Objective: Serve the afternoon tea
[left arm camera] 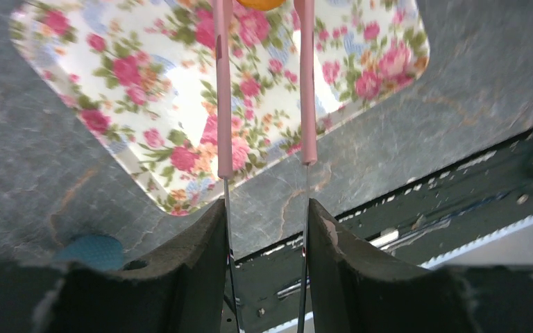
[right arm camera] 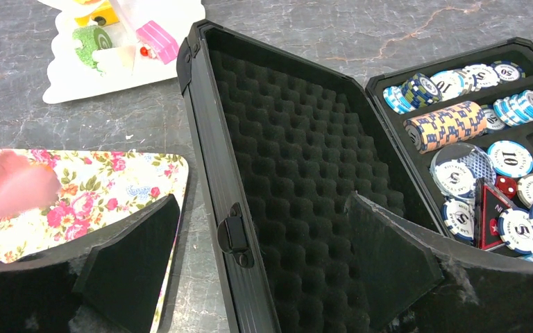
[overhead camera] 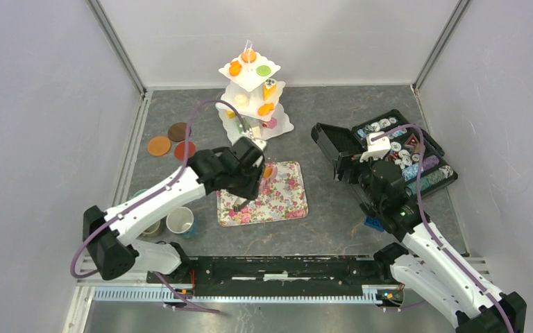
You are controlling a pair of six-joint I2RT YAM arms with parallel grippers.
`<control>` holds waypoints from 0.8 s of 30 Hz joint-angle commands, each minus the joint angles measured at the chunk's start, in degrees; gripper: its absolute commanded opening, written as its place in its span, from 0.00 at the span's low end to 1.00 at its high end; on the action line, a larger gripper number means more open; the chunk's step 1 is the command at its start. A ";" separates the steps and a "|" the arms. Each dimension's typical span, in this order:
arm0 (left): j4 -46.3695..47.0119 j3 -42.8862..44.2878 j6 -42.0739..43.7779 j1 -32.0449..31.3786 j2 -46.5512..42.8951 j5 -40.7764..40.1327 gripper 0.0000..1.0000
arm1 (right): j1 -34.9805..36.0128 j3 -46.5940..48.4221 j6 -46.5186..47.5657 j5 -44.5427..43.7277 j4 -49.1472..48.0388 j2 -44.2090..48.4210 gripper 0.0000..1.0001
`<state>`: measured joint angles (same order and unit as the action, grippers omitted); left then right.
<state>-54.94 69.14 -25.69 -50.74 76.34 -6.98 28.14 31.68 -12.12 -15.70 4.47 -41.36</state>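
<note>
My left gripper (overhead camera: 253, 168) (left arm camera: 266, 203) is shut on the thin metal arms of pink-tipped tongs (left arm camera: 223, 90). The tongs pinch a small orange cake (overhead camera: 269, 171) (left arm camera: 260, 3) just above the floral tray (overhead camera: 288, 202) (left arm camera: 97, 76). More cakes sit on the white tiered stand (overhead camera: 250, 104), among them a green roll (right arm camera: 87, 38) and a pink slice (right arm camera: 156, 35). Three saucers (overhead camera: 158, 146) lie at far left. A white cup (overhead camera: 180, 220) stands near the left arm's base. My right gripper (overhead camera: 352, 166) (right arm camera: 262, 196) hangs open and empty over the lid of the black case (right arm camera: 284, 139).
The open black case (overhead camera: 388, 149) of patterned discs fills the right side. A small blue brick (overhead camera: 373, 223) lies in front of it. A tan cup (overhead camera: 154, 227) stands beside the white one. Grey walls enclose the table on three sides.
</note>
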 commanded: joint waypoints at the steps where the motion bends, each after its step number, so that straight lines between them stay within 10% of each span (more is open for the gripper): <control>1: -3.14 8.64 3.39 5.42 -4.46 0.01 0.02 | 0.25 2.60 0.41 -1.25 -0.71 0.88 0.98; 24: 5.44 39.56 11.02 20.23 10.31 -7.76 0.02 | 0.31 4.62 -0.09 -1.00 0.89 1.33 0.98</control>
<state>-54.22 104.99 -17.21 -30.92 84.23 -13.26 28.14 33.69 -12.16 -15.70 5.37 -40.93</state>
